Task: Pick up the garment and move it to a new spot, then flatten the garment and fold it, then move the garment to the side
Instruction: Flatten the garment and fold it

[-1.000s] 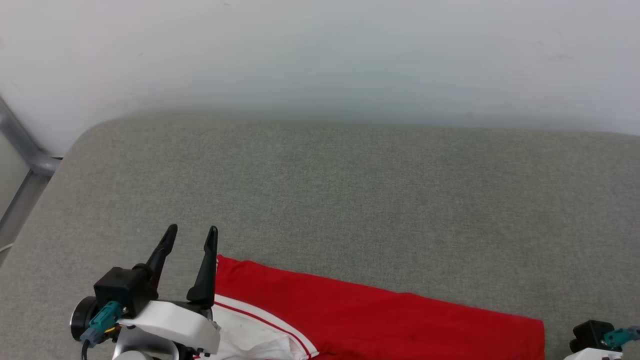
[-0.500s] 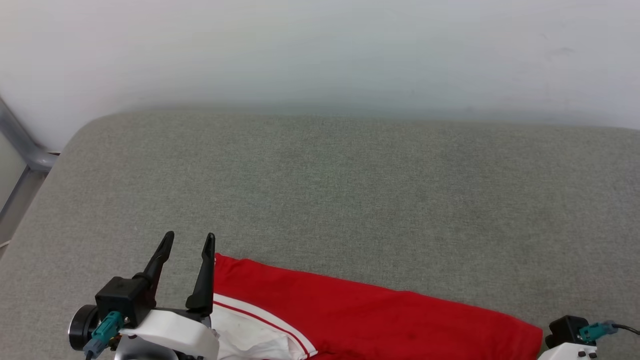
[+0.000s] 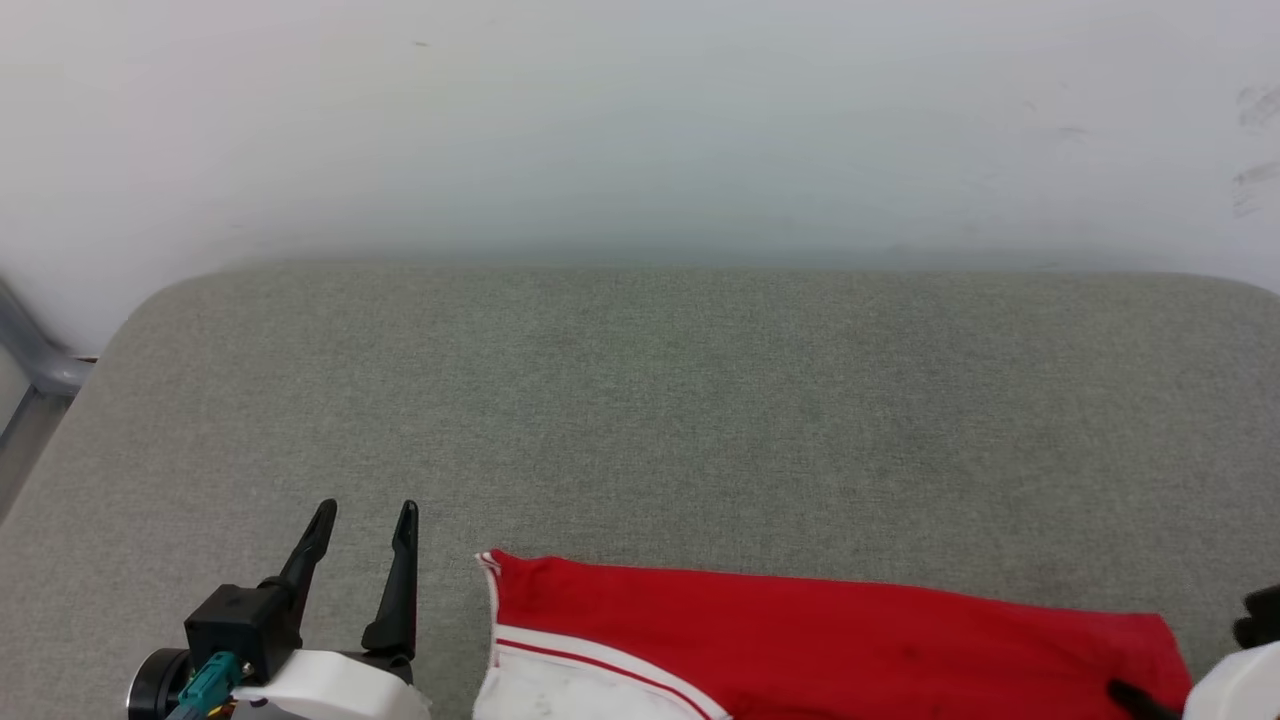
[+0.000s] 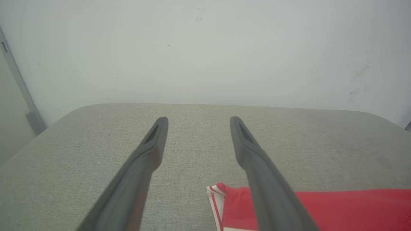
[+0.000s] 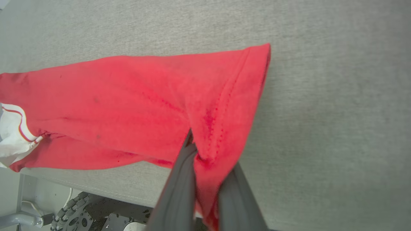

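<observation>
Pinching the hem end of the garment (image 5: 135,96), the right gripper (image 5: 208,160) has its two dark fingers clenched on a raised tuck of red cloth at the lower middle of the right wrist view. The shirt lies as a long red band along the bottom edge of the head view, on the near part of the grey cushion (image 3: 640,400), with a white striped sleeve (image 3: 560,690) at its left end. At lower left the left gripper (image 3: 365,512) hovers with jaws spread wide and empty, near the sleeve end but not touching it. A folding step appears to be in hand. The shirt looks folded lengthwise rather than spread, so the rest of the folding and the final shift aside seem yet to come, though the pictures cannot settle which move this is.
</observation>
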